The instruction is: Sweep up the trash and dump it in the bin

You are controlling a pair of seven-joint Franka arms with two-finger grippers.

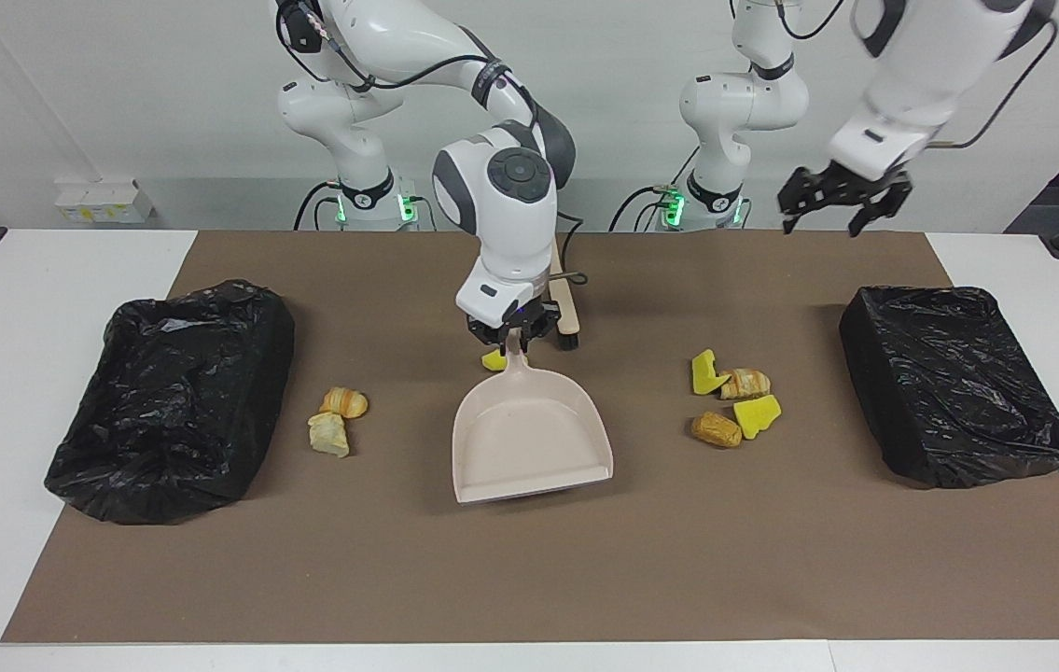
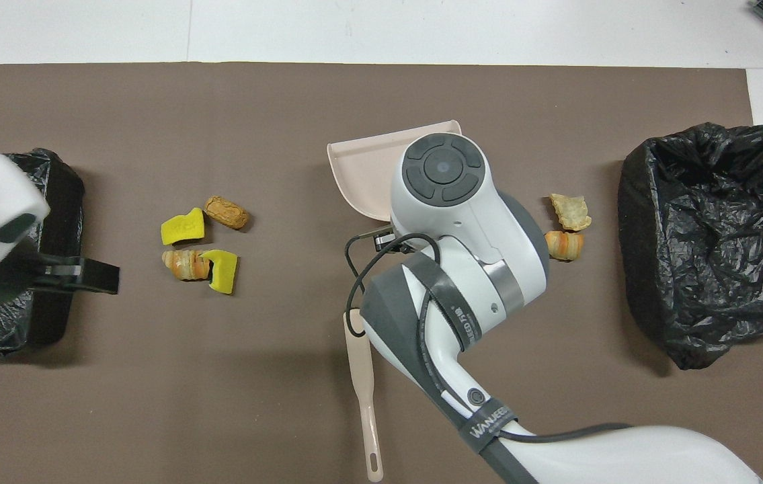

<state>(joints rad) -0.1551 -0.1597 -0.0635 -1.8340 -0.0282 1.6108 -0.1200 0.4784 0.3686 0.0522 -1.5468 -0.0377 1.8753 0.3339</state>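
My right gripper (image 1: 512,338) is shut on the handle of the beige dustpan (image 1: 529,434), whose pan is held over the mat's middle, mouth pointing away from the robots. A yellow sponge bit (image 1: 492,360) peeks out beside the handle. Several bits of trash (image 1: 734,401), yellow sponge and brown bread, lie toward the left arm's end. Two bread lumps (image 1: 338,422) lie toward the right arm's end. In the overhead view my right wrist covers the grip and part of the pan (image 2: 361,168). My left gripper (image 1: 832,201) hangs open and high, holding nothing.
One black-bagged bin (image 1: 174,392) stands at the right arm's end of the brown mat, another bin (image 1: 958,383) at the left arm's end. The beige brush (image 1: 566,308) lies on the mat nearer to the robots than the dustpan.
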